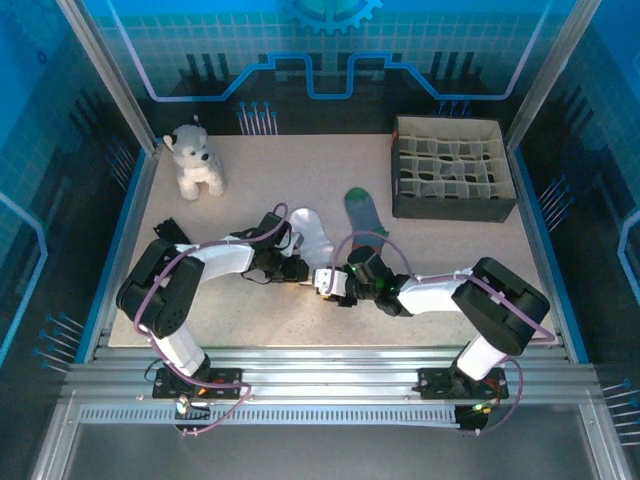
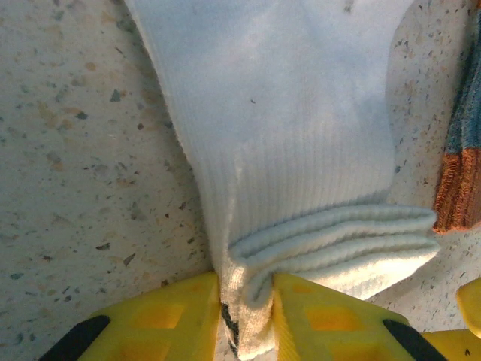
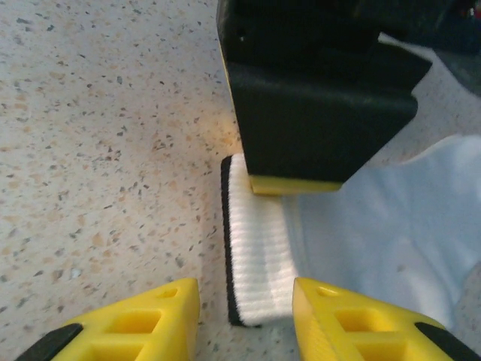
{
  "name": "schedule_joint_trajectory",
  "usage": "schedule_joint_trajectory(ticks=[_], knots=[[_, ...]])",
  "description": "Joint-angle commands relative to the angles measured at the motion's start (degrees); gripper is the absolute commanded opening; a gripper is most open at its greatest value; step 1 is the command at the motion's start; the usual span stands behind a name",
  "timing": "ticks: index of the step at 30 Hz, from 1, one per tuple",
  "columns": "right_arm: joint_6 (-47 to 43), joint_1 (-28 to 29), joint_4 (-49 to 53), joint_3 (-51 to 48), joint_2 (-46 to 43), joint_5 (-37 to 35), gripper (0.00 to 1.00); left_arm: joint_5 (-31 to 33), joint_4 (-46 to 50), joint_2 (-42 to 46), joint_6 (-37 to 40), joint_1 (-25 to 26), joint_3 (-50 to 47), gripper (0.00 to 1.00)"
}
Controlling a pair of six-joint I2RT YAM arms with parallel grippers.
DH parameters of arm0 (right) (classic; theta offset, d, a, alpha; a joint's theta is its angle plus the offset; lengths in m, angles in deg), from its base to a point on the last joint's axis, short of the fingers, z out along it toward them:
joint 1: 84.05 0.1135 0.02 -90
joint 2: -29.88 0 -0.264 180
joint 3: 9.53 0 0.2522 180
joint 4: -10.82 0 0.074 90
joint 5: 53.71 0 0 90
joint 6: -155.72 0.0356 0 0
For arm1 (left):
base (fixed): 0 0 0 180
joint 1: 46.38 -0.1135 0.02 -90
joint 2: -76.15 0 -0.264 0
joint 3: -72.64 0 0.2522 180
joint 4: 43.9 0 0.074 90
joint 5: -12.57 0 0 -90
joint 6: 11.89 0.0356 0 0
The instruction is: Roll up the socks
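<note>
- Jaws of the left gripper (image 2: pixel 246 304) stand narrow and pinch the folded cuff end of the white sock (image 2: pixel 285 128); the fabric is squeezed between the two yellow fingers
- Jaws of the right gripper (image 3: pixel 244 295) stand apart, with one finger on each side of the same ribbed cuff; on the left side a gap to the fabric is visible, on the right side the finger is just beside it, and I cannot tell if it touches
- Left wrist view gives the fold: several layers of ribbed cuff lie turned back over the leg of the sock
- It gives also the orange cuff of the teal sock (image 2: pixel 460 188), at the right edge, near the white one but apart from it
- Right wrist view gives the dark stripe along the edge of the white cuff, and the black body of the left gripper gripping that cuff from the opposite side
- Top view gives the whole table (image 1: pixel 250 200): both grippers meet tip to tip in the middle of it
- White sock lies flat, its long axis going away from the arms and a little to the left, cuff near, toe far
- Teal sock lies just to the right of it, almost parallel, toe also far
- Plush dog (image 1: pixel 195 160) sits at the far left, and a dark box with compartments (image 1: pixel 452 210) stands at the far right, both well apart from the socks
</note>
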Motion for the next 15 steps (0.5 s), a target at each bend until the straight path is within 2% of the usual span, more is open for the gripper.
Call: schedule_joint_trajectory(ticks=[1, 15], knots=[[-6.42, 1.22, -0.35, 2.37, 1.02, -0.74, 0.38, -0.28, 3.97, -3.09, 1.39, 0.30, 0.04, 0.24], [-18.67, 1.74, 15.36, 7.36, 1.84, -2.39, 0.38, -1.23, 5.11, -4.36, 1.70, 0.30, 1.61, 0.23]])
